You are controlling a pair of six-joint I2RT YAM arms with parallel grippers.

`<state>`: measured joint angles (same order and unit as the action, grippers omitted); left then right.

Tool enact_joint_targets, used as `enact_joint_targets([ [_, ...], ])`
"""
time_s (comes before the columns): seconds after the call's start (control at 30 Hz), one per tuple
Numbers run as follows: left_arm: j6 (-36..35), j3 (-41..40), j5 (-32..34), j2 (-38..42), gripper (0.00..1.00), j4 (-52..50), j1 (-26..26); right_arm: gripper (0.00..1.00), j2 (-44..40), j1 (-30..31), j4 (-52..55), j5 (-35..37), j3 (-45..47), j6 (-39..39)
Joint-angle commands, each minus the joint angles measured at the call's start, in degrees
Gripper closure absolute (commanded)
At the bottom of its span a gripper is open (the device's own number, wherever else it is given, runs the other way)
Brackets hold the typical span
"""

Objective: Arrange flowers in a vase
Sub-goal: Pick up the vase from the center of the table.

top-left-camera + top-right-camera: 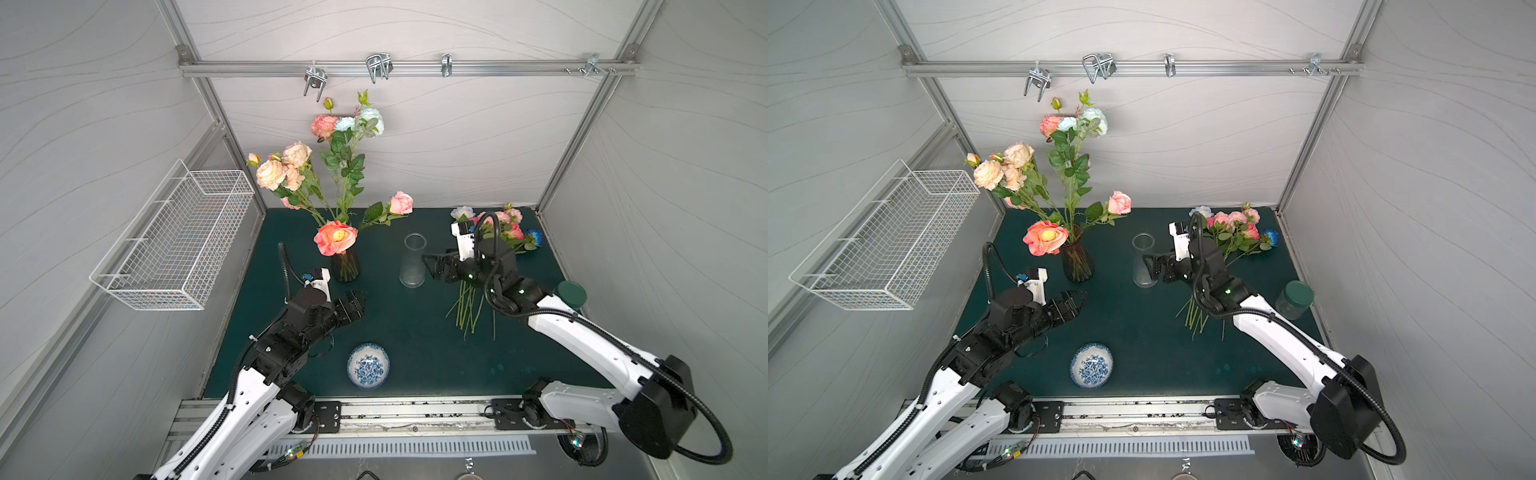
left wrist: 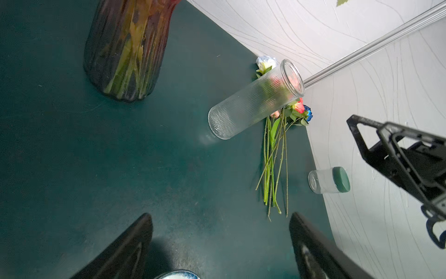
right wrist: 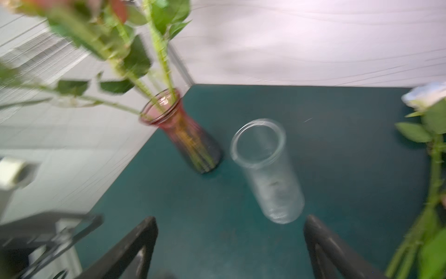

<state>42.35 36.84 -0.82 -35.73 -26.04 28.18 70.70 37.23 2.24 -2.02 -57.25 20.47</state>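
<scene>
Dark green tabletop (image 1: pixel 415 332) with flowers (image 1: pixel 336 237), pale walls (image 1: pixel 457 145)

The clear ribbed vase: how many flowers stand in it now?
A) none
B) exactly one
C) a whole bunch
A: the clear ribbed vase shows no stem inside. The loose flowers lie flat on the table, and the others stand in the dark vase.

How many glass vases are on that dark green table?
2. A dark ribbed glass vase holding roses stands at the back left. An empty clear ribbed glass vase stands just right of it, near the centre. The small green-lidded glass jar is not counted.
</scene>
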Motion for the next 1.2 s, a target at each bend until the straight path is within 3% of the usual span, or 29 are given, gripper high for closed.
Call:
enact_joint_targets([
  [0.0, -1.08, 1.12, 1.43, 1.20, 0.10, -1.16, 0.20, 0.11, 7.51, -2.04, 9.47, 1.94, -8.91, -0.13],
  [0.17, -1.05, 1.71, 1.78, 2.71, 0.10, -2.67, 0.15, 0.27, 19.45, -3.92, 19.34, 1.59, -22.03, -1.83],
  [0.83, -0.97, 1.49, 1.88, 3.65, 0.10, -3.62, 0.18, 0.63, 33.97, -3.19, 33.12, 2.82, -37.39, -7.64],
  [1.1, -1.29, 2.24, 1.70, 2.69, 0.10, -3.71, 0.20, 0.98, 33.20, -2.63, 33.34, 5.28, -37.02, -9.21],
  [1.17, -1.38, 2.36, 1.62, 2.66, 0.10, -3.59, 0.16, 1.00, 32.31, -2.57, 33.53, 5.62, -36.58, -9.30],
])
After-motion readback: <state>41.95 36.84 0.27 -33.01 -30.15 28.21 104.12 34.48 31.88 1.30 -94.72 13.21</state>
